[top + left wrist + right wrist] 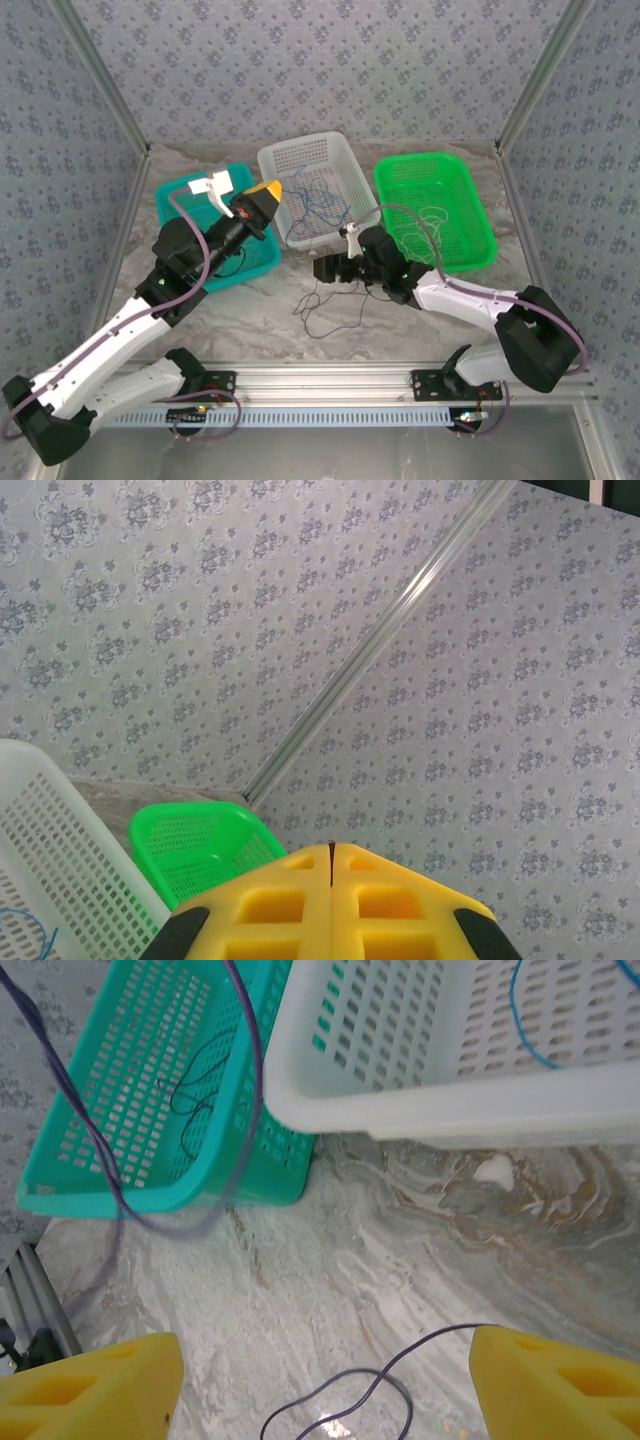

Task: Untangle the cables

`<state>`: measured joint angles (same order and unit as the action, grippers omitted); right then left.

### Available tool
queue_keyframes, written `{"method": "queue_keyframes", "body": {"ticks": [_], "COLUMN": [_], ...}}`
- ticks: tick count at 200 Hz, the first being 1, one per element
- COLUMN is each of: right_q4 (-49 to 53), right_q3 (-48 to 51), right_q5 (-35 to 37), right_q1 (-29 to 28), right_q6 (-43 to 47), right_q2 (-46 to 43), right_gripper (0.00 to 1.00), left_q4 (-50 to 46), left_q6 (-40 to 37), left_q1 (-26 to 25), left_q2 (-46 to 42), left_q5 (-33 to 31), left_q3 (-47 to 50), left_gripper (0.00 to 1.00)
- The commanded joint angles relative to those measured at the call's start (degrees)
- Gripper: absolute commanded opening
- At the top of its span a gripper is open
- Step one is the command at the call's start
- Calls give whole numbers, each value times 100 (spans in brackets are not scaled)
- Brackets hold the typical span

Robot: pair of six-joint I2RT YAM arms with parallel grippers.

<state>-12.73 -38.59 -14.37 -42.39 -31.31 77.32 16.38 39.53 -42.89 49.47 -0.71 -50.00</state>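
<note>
A thin dark cable [322,308] lies in loose loops on the marble table [250,320] in front of the baskets. My right gripper [324,268] hovers low over it, open. In the right wrist view one loop of that dark cable [340,1405] lies between the spread yellow fingers [95,1390], touching neither as far as I can see. Blue cables [318,205] curl inside the white basket [275,160]. A black cable [195,1080] lies in the teal basket [120,1185]. My left gripper [268,190] is raised over the teal basket's right end, its yellow fingers [290,900] shut with nothing visible between them.
A green basket [480,235] at the back right holds pale thin cables [432,222]. The thick purple arm cable [250,1080] hangs in front of the teal basket. Papered walls close in the table on three sides. An aluminium rail [320,380] runs along the near edge.
</note>
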Motion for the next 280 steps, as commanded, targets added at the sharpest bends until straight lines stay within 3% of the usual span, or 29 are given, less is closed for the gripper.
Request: {"method": "queue_keyframes", "body": {"ticks": [1,34,68,105,142,219,250,280], "right_q4": [-237,-459,-1618,-2312,-2418,-1172,467,1999], "right_q3": [-210,-243,-375,-989,-945,-976,-1198,-1152], "right_q5": [-25,-50,-232,-1065,-1511,-1547,-1128,-298], "right_q1": [180,446,653,512,430,542,556,535], "right_q6": [228,326,180,112,163,490,875,1010], "right_q2": [-5,73,620,1325,1306,883,711,298], "right_gripper": [80,81,80,77,71,62,62,65], "left_q4": [41,284,743,773,489,294,-61,-433], "left_q6": [-125,58,417,437,220,124,82,113], "left_q1": [-47,-38,-45,-53,-58,-56,-53,-58], "left_q2": [-212,-229,-203,-333,-556,-759,-966,-1247], "left_q5": [87,282,604,562,443,363,178,24], "left_q3": [-134,-46,81,146,157,326,545,742], "left_gripper": [0,0,0,0,0,0,0,0]}}
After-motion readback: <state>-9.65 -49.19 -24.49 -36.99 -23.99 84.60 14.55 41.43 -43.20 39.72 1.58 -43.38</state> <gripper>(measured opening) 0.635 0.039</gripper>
